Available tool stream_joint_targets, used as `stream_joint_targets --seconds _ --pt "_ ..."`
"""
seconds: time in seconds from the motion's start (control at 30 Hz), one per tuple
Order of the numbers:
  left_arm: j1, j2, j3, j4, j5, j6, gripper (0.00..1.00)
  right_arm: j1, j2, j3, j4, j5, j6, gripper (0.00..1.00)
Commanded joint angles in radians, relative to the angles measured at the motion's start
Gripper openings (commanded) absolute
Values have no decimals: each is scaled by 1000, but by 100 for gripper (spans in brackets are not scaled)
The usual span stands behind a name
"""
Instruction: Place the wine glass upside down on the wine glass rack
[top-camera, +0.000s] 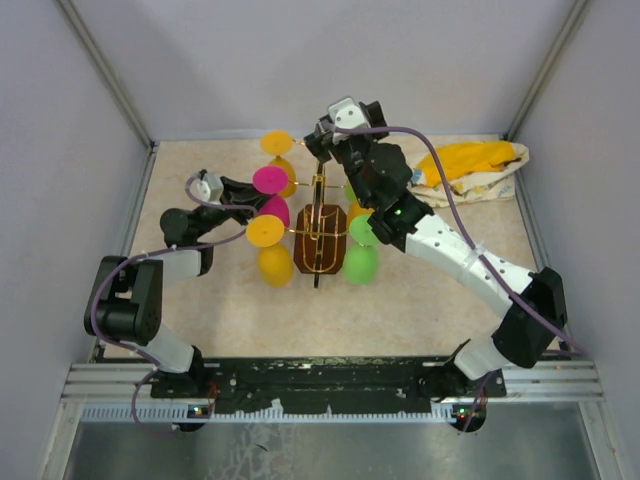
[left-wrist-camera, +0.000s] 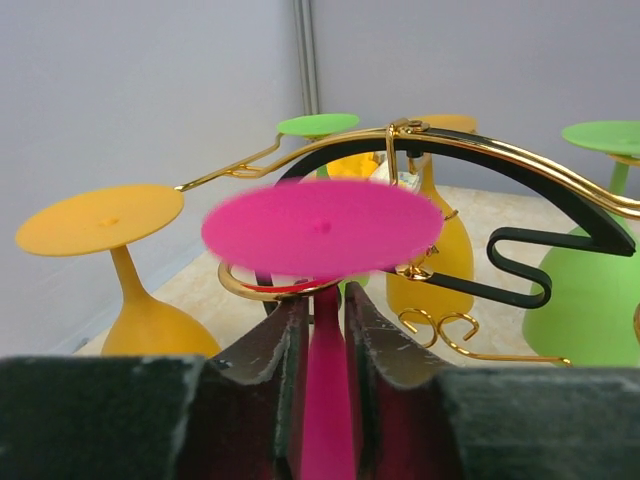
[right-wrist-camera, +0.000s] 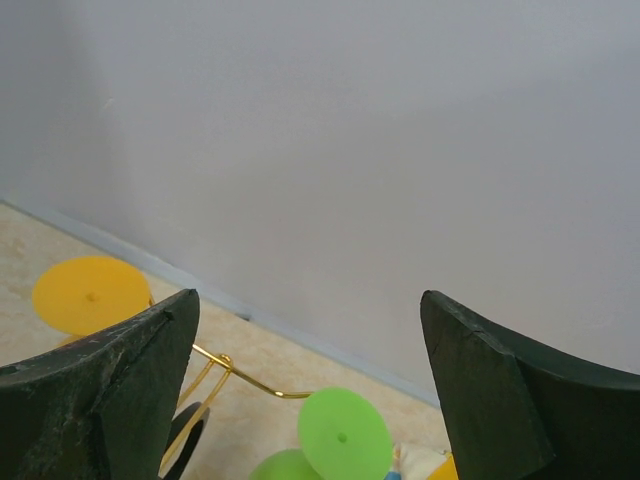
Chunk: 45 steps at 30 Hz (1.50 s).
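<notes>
Pink wine glass: the bowl is hidden under the left gripper, the stem is cut by the bottom edge, and the foot rim is blurred. The green glass right of that hand is cropped. The wine glass rack base is hidden behind that gripper. Right gripper: fingers cropped below, rack wire partly covered.
</notes>
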Motion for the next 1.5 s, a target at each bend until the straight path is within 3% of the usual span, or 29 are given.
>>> stream_joint_targets --seconds 0.0,0.17,0.37,0.43,0.67,0.87,1.23,1.47 --pt "-8 -10 -10 8 11 43 32 -4 -24 2 34 11 13 93" --pt "-6 -25 -35 -25 -18 77 55 -4 -29 -3 33 17 16 99" --pt "8 -46 -71 -35 -52 84 82 -4 -30 -4 27 23 19 99" --pt "19 -56 -87 -40 -63 87 98 -4 -29 -4 26 27 20 99" --pt "86 -112 -155 -100 -121 100 100 -4 -11 34 -22 57 32 99" --pt "156 -166 -175 -248 -225 114 100 -29 12 90 -113 67 103 99" --pt "165 -195 100 -889 -431 143 100 -130 2 121 -256 85 254 99" --pt "164 -199 135 -968 -544 97 100 -215 -7 132 -350 136 328 99"
